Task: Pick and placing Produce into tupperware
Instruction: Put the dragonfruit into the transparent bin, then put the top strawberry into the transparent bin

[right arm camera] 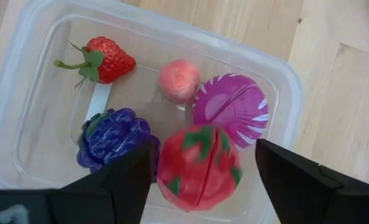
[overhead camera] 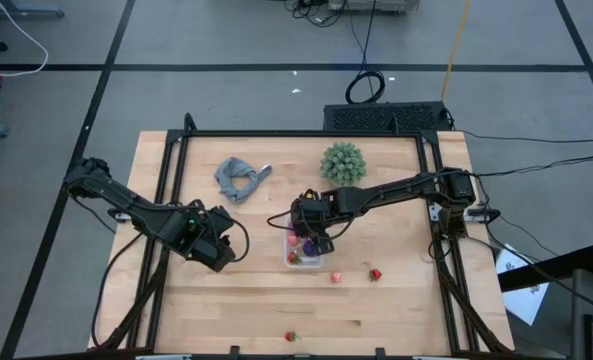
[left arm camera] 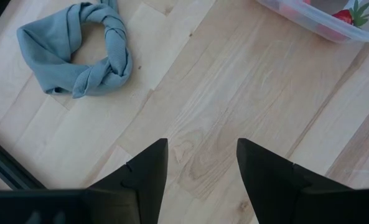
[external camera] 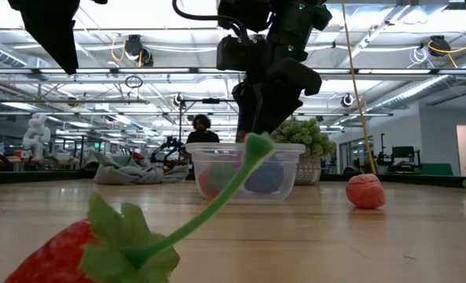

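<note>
Five toy pieces lie inside the tupperware (right arm camera: 284,81): a strawberry (right arm camera: 109,59), a pink peach (right arm camera: 179,79), a magenta sliced piece (right arm camera: 231,109), a dark purple grape cluster (right arm camera: 109,137) and a red piece with green patches (right arm camera: 200,167). Directly above the tupperware hangs the right gripper (right arm camera: 203,171), its fingers (right arm camera: 302,180) spread wide on either side of the red piece, gripping nothing. Beside the tupperware, on the wooden table (overhead camera: 236,300), two more red pieces (overhead camera: 375,273) rest close by, and another strawberry (overhead camera: 291,337) lies farther off near the table edge. Away from the tupperware, near the grey cloth (left arm camera: 78,56), the left gripper (left arm camera: 201,168) waits with fingers apart and empty. Behind the tupperware stands a spiky green plant (overhead camera: 342,161).
</note>
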`<move>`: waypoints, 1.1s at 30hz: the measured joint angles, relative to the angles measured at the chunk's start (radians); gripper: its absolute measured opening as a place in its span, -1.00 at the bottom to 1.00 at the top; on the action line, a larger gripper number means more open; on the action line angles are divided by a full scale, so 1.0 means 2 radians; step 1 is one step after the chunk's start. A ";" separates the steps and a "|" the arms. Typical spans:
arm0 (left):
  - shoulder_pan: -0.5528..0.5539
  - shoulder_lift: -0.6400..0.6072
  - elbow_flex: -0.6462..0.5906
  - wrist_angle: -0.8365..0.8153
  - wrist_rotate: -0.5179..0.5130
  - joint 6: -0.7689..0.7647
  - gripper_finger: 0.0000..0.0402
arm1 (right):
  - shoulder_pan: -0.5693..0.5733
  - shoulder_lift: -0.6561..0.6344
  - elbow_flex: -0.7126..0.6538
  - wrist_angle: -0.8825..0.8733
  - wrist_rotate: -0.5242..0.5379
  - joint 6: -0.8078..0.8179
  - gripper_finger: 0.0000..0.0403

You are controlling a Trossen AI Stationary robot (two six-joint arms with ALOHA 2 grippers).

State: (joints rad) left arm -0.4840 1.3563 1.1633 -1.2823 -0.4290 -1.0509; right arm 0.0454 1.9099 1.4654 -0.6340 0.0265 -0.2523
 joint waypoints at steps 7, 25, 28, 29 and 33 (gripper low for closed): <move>0.000 0.000 0.000 0.000 0.000 0.000 -0.01 | 0.001 0.000 0.000 0.000 0.016 -0.002 0.38; 0.000 0.000 0.000 0.001 -0.005 0.000 -0.01 | 0.039 -0.066 0.000 -0.018 0.067 0.025 0.37; 0.000 0.000 0.000 0.001 -0.005 0.001 -0.01 | 0.054 -0.097 0.000 -0.052 0.067 0.072 0.37; 0.000 0.000 0.000 0.001 -0.005 0.001 -0.01 | 0.059 -0.106 0.000 -0.066 0.067 0.092 0.37; 0.000 0.000 0.000 0.002 -0.005 0.005 -0.01 | 0.087 -0.138 0.000 -0.135 0.067 0.189 0.37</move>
State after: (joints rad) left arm -0.4839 1.3563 1.1630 -1.2777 -0.4393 -1.0405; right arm 0.2203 1.6333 1.4660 -0.9042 0.1598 0.1247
